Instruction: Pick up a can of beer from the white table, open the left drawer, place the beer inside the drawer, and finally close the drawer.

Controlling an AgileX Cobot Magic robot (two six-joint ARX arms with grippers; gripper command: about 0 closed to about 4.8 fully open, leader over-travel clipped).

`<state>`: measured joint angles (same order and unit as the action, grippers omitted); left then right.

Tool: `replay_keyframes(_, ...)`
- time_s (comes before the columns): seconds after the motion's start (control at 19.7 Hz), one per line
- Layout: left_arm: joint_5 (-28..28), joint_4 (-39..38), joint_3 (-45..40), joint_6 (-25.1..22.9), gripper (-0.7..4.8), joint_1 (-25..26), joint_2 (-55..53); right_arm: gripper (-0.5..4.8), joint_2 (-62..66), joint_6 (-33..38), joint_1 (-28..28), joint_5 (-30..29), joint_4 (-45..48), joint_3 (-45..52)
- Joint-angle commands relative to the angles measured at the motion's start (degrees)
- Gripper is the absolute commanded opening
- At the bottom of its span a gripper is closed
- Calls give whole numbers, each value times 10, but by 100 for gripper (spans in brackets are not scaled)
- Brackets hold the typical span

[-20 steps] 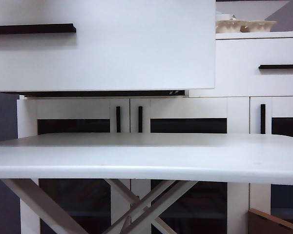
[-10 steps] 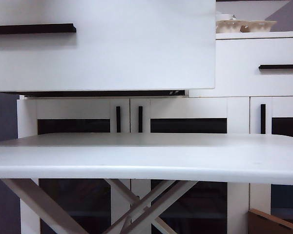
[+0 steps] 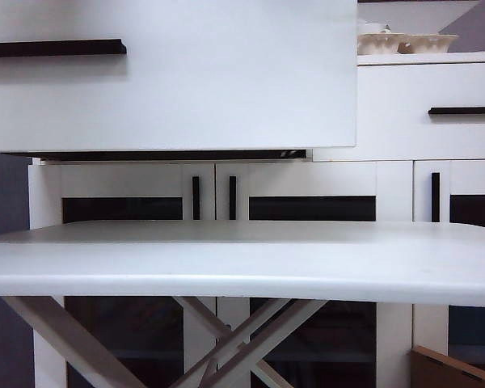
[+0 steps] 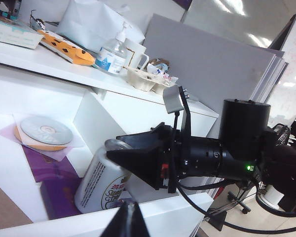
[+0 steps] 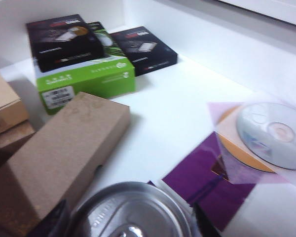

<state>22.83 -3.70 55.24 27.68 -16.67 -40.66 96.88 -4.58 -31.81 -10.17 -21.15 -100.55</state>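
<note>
A: Where's the can of beer [image 4: 102, 183]?
B: Inside the left drawer [image 3: 170, 77], tilted between the right gripper [image 4: 133, 160] jaws, grip unclear. Left gripper [image 4: 128, 223] pressed together. Set it upright before releasing.

White cabinet [image 3: 396, 182] with dark-glass doors [image 3: 311, 208] and vertical black handles, neighbouring drawer front [image 3: 424, 109] with a black bar handle, grey partition panel [image 4: 212, 59] behind the cabinet top, pale tiled floor [image 4: 256, 217], bright overhead light glare on the wall.
</note>
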Motion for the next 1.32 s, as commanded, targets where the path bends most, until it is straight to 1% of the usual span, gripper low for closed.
replay_keyframes(0.05,-1,8,3,-2,-6,0,1,234,-1,-5,2,29,-18,-2)
replay_keyframes(0.1,-1,8,3,-2,-6,0,1,277,-1,-15,2,25,-23,-5)
replay_keyframes(0.15,-1,8,3,-2,-6,0,1,310,-1,-15,2,23,-31,-10)
replay_keyframes(0.2,-1,8,3,-2,-6,0,1,347,-1,-15,2,-7,-59,-26)
replay_keyframes(0.25,-1,8,3,-2,-6,0,0,347,-1,-14,2,-40,-98,-51)
replay_keyframes(0.3,-1,8,3,-2,-6,0,-1,347,-1,-10,2,-48,-113,-65)
replay_keyframes(0.35,-1,8,3,-2,-6,0,-2,346,-1,-10,2,-60,-119,-73)
replay_keyframes(0.51,-1,8,3,1,-6,0,-2,304,-1,36,2,-162,-117,-92)
replay_keyframes(0.61,-1,8,3,2,-6,0,-2,305,0,42,2,-208,-117,-92)
replay_keyframes(0.66,2,8,3,2,-6,0,-2,305,-1,42,2,-185,-107,-92)
replay_keyframes(0.71,3,8,3,2,-6,0,-2,305,-1,42,2,-142,-99,-92)
replay_keyframes(0.76,3,8,3,2,-6,0,-2,257,-2,42,3,-25,-99,-98)
replay_keyframes(0.81,3,8,3,2,-6,0,-2,160,-2,42,3,30,-99,-99)
replay_keyframes(0.86,3,8,3,2,-6,0,-2,72,-2,42,2,71,-101,-99)
replay_keyframes(0.91,3,8,3,2,-6,0,-2,16,-1,42,2,91,-102,-98)
replay_keyframes(0.96,3,8,3,2,-6,0,-2,-5,-1,42,2,98,-103,-98)
replay_keyframes(1.01,3,8,3,2,-6,0,-2,-6,0,42,2,114,-106,-98)
replay_keyframes(1.17,3,8,3,2,-6,0,-2,-6,4,42,2,115,-132,-98)
replay_keyframes(1.22,3,8,3,2,-6,0,-2,-6,8,42,2,105,-146,-98)
replay_keyframes(1.32,3,8,3,2,-6,0,-2,-6,17,46,2,47,-155,-98)
